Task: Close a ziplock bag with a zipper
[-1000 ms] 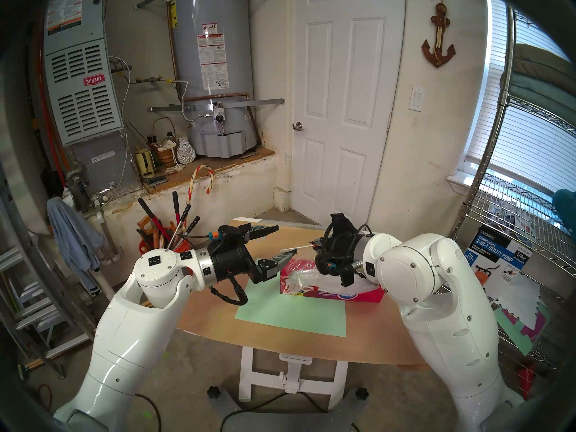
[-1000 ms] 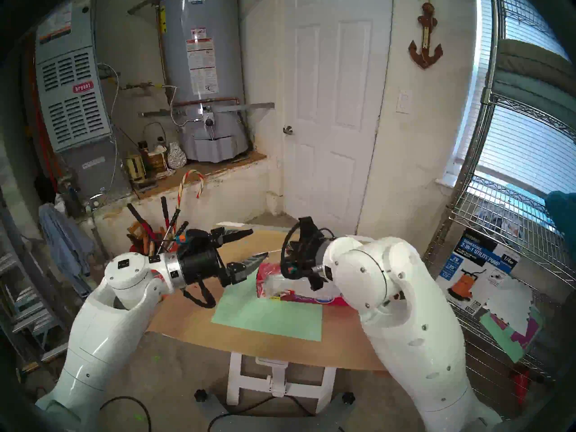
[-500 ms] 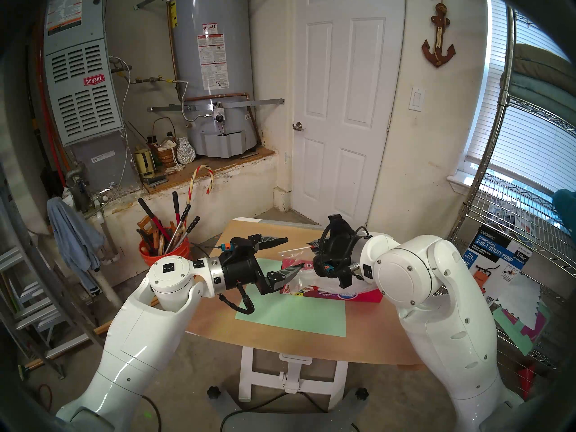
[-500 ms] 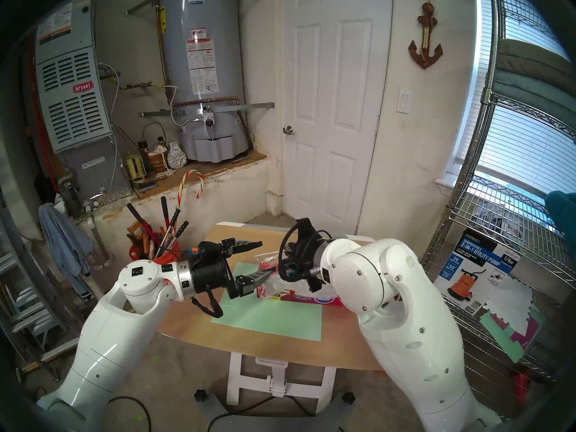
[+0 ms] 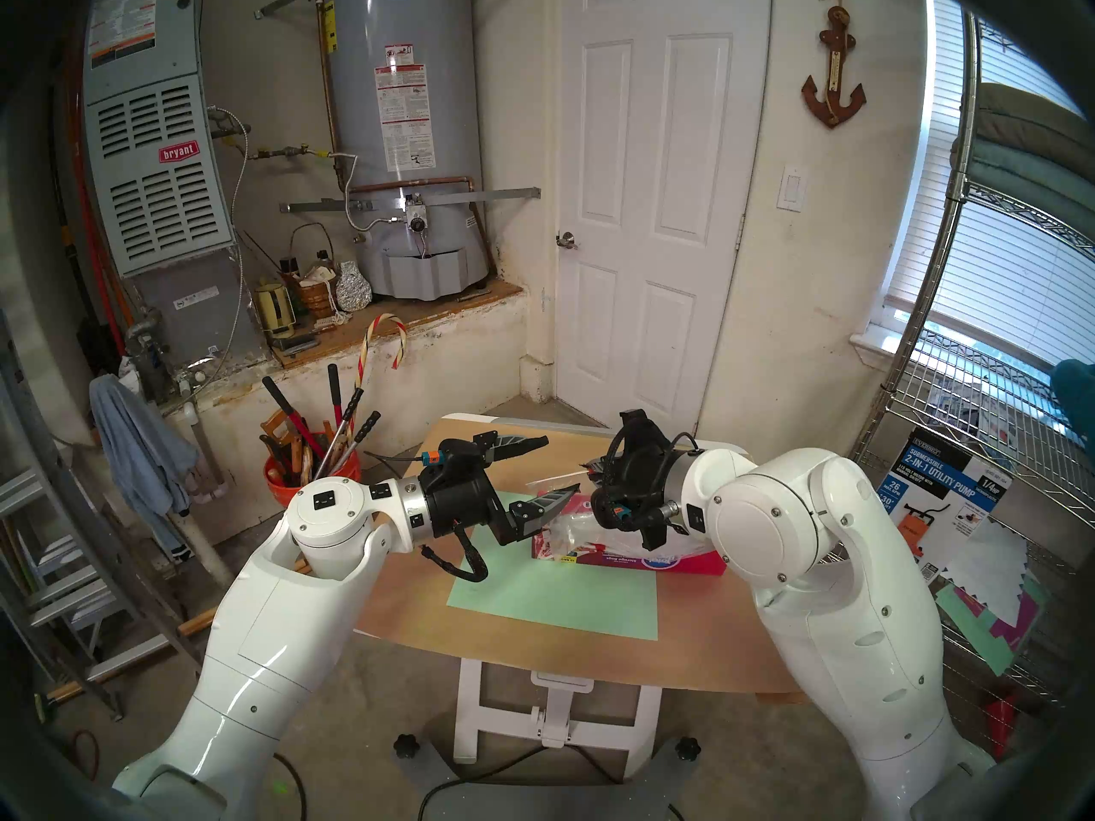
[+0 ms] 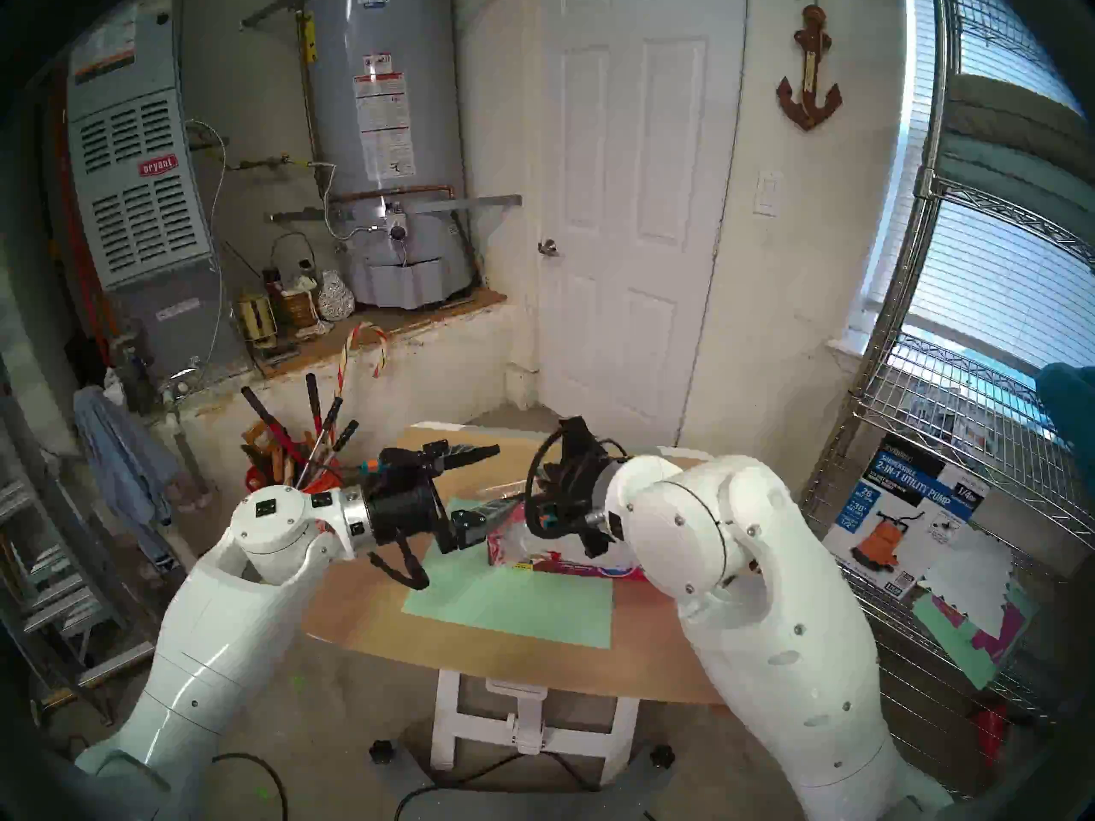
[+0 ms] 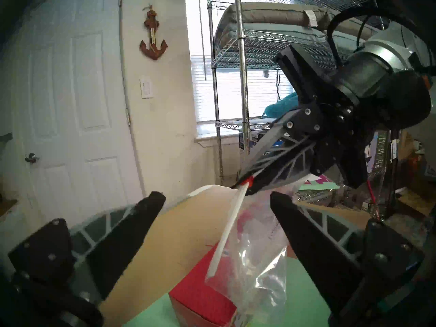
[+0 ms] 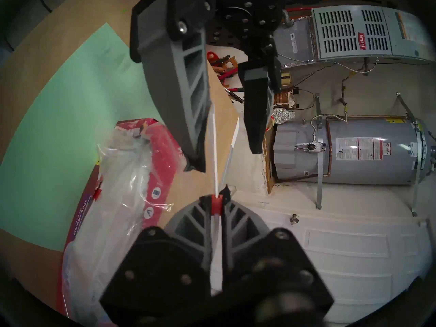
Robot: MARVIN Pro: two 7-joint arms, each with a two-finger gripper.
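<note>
Head stereo left view recorded the left gripper (image 5: 557,469) with its jaws spread wide above the far half of the table (image 5: 563,660), its two fingers bracketing the free end of the ziplock bag (image 5: 569,526). That bag hung clear of the table over the red cardboard box (image 5: 681,560), which lay along the far edge of the green sheet (image 5: 551,600). Head stereo right view, somewhat blurred, showed the same arrangement, the right gripper's fingers hidden behind its own wrist. Left wrist view showed the white zipper (image 7: 230,227) running slantwise between the released left fingers (image 7: 132,229), touching neither, while the right gripper (image 7: 247,185) was clenched on the strip's far end at the red slider tab (image 7: 250,180). Right wrist view confirmed the right gripper (image 8: 215,201) grasping the zipper (image 8: 214,154) at the slider tab (image 8: 216,202), the crinkled bag (image 8: 122,192) draped over the box (image 8: 162,149) to one side.
</note>
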